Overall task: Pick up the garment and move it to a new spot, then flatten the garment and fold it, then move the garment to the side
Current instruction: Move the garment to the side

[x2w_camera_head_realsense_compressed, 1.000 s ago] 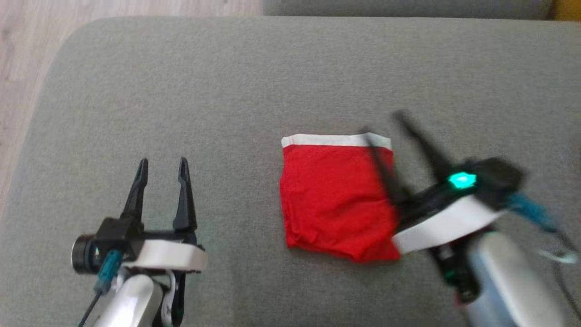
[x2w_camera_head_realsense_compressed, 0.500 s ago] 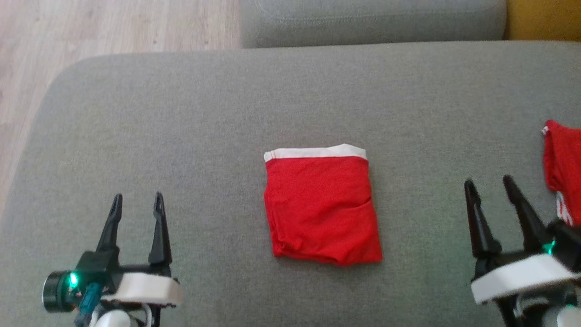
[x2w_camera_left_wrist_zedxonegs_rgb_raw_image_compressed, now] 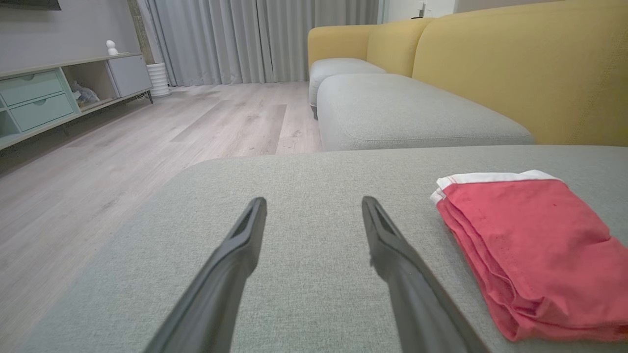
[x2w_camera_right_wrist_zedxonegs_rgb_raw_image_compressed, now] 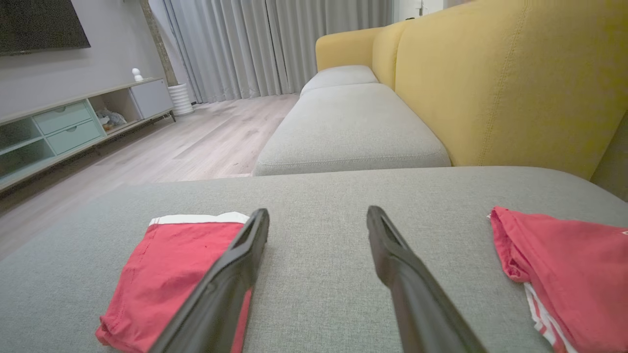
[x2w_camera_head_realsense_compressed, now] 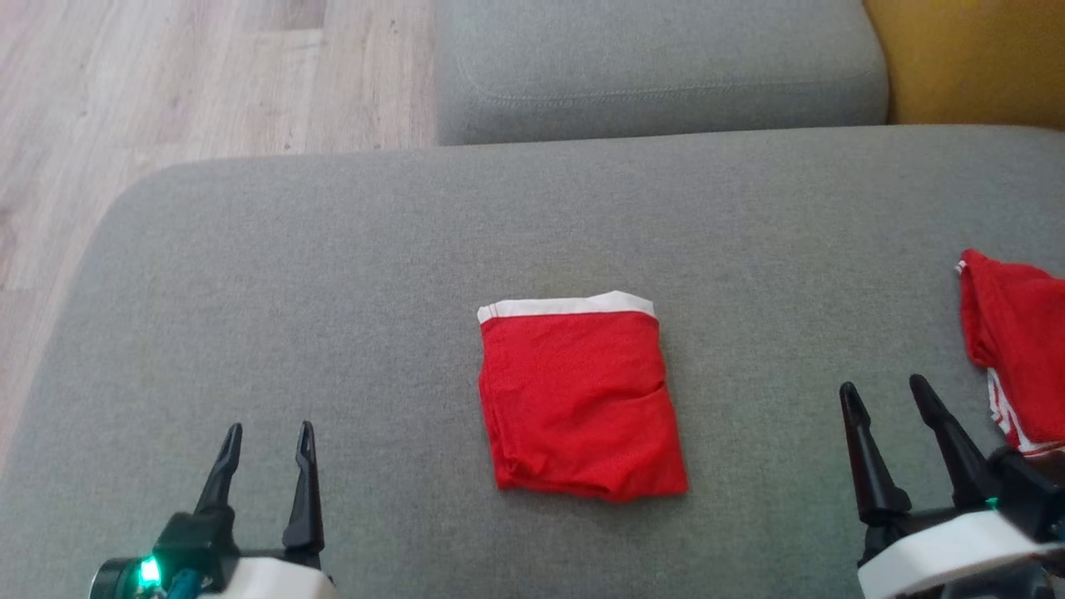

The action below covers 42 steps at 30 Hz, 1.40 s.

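Observation:
A folded red garment point(x2w_camera_head_realsense_compressed: 581, 401) with a white waistband at its far edge lies flat in the middle of the grey sofa seat point(x2w_camera_head_realsense_compressed: 416, 249). It sits at the right of the left wrist view point(x2w_camera_left_wrist_zedxonegs_rgb_raw_image_compressed: 530, 245) and at the lower left of the right wrist view point(x2w_camera_right_wrist_zedxonegs_rgb_raw_image_compressed: 167, 274). My left gripper point(x2w_camera_head_realsense_compressed: 266, 437) stands open at the lower left, well clear of the garment, nothing between its fingers point(x2w_camera_left_wrist_zedxonegs_rgb_raw_image_compressed: 245, 245). My right gripper point(x2w_camera_head_realsense_compressed: 882, 395) is open at the lower right, apart from the garment, its fingers point(x2w_camera_right_wrist_zedxonegs_rgb_raw_image_compressed: 392, 264) empty.
A second red garment point(x2w_camera_head_realsense_compressed: 1015, 349) with white stripes lies folded at the seat's right edge, close to my right gripper. A further grey cushion point(x2w_camera_head_realsense_compressed: 657, 66) and yellow sofa back point(x2w_camera_head_realsense_compressed: 973, 58) lie beyond. Wooden floor point(x2w_camera_head_realsense_compressed: 125, 83) is to the left.
My right gripper has drawn back from the folded garment to the lower right. The head camera has tilted, so the whole picture shifted down; the left gripper sits lower in view.

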Motion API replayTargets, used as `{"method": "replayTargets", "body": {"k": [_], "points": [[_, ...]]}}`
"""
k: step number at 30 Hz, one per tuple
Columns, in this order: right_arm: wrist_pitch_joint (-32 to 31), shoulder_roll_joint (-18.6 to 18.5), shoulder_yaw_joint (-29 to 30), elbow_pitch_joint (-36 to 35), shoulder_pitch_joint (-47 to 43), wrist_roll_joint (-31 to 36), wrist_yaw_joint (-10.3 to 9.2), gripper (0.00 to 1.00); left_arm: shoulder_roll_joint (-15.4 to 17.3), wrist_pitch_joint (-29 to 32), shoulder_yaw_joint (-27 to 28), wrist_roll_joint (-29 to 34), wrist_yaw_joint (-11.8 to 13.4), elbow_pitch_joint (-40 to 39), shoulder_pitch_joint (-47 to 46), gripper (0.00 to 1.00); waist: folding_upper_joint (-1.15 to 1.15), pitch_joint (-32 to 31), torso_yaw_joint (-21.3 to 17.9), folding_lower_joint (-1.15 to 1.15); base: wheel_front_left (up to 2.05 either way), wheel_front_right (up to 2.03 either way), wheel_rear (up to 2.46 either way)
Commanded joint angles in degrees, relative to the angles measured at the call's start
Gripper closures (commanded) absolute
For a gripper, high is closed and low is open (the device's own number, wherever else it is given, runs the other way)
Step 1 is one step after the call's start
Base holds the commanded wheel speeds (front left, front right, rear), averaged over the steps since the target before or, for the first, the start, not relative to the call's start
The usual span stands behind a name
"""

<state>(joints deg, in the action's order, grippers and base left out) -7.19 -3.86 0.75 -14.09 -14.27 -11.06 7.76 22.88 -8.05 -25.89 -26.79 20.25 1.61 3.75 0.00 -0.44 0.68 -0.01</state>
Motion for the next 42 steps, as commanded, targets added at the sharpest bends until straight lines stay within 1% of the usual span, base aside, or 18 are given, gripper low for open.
{"method": "replayTargets", "body": {"k": [1, 17, 24, 28, 32, 37, 42], "points": [[-0.30, -0.22, -0.95, -2.57, 1.49, 0.34, -0.27, 0.00, 1.60, 0.15, 2.20, -0.24, 0.56, -1.80, -2.18, 0.00, 0.00, -0.05, 0.01, 0.01, 0.00, 0.00, 0.00], [-1.17, 0.09, -0.33, -3.62, 1.86, 0.48, -0.27, 0.00, 1.77, 0.10, 1.90, -0.22, 0.95, -1.68, -3.08, 0.00, 0.00, 0.31, 0.32, 0.01, 0.00, 0.00, 0.00], [-2.28, -0.14, -0.97, -2.30, 3.26, -0.36, -0.27, 0.00, 1.61, -0.97, 2.03, -0.03, 0.69, -2.01, -4.70, 0.00, 0.00, 2.14, 1.06, 0.01, 0.00, 0.00, 0.00], [-4.36, -1.44, -2.99, 2.71, 5.92, -2.42, -0.27, 0.00, 0.84, -2.22, 1.56, 0.76, 0.09, -2.38, -7.67, 0.00, 0.00, 4.79, 2.81, 0.01, 0.00, 0.00, 0.00], [-4.85, -2.65, -7.13, 11.11, 10.65, -4.99, -0.27, 0.00, -0.71, -3.75, 0.63, 1.45, -1.32, -1.51, -11.53, 0.00, 0.00, 7.86, 5.24, 0.01, 0.00, 0.00, 0.00], [-4.68, -2.33, -11.86, 22.53, 18.01, -8.85, -0.27, 0.00, -3.16, -5.33, -0.01, 1.83, -2.55, 0.16, -15.25, 0.00, 0.00, 10.93, 8.21, 0.01, 0.00, 0.00, 0.00], [-6.55, -1.49, -13.35, 32.70, 22.97, -11.91, -0.27, 0.00, -4.86, -6.43, -0.15, 2.54, -3.60, 1.52, -16.71, 0.00, 0.00, 12.06, 10.31, 0.01, 0.00, 0.00, 0.00]]}}
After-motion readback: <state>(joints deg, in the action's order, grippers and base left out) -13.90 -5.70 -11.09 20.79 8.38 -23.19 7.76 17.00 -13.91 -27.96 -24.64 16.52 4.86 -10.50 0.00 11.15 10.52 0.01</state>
